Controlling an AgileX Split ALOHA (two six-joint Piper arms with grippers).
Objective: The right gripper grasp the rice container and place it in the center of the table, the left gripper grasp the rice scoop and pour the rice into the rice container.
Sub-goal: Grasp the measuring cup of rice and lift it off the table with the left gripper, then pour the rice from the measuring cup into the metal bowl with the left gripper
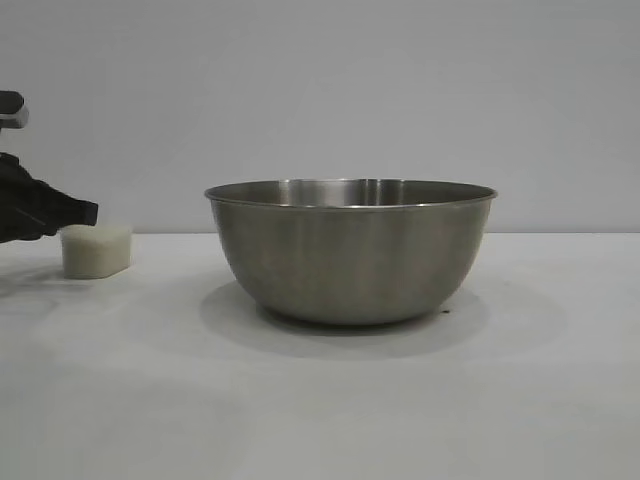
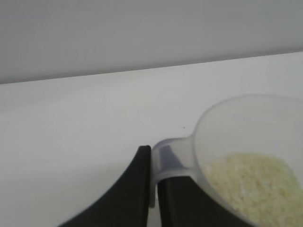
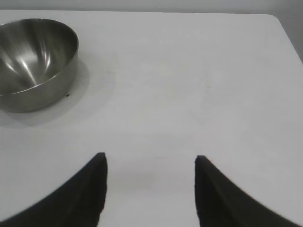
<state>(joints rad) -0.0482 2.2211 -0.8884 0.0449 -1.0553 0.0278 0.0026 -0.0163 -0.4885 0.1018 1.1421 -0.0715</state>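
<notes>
Nearest the exterior camera lies the bare white surface; on it, mid-frame, stands the rice container, a brushed steel bowl sitting upright with its rim level. Farther back at the left edge, the rice scoop, a small translucent cup, shows a pale mass of rice filling its lower part. The left claw reaches in from the left edge, its two black fingers closed on the scoop's side loop handle. Scoop and container are well apart. In the right wrist view the right claw hovers over bare surface with its fingers spread and nothing between them, the container off to one side, clear of it.
</notes>
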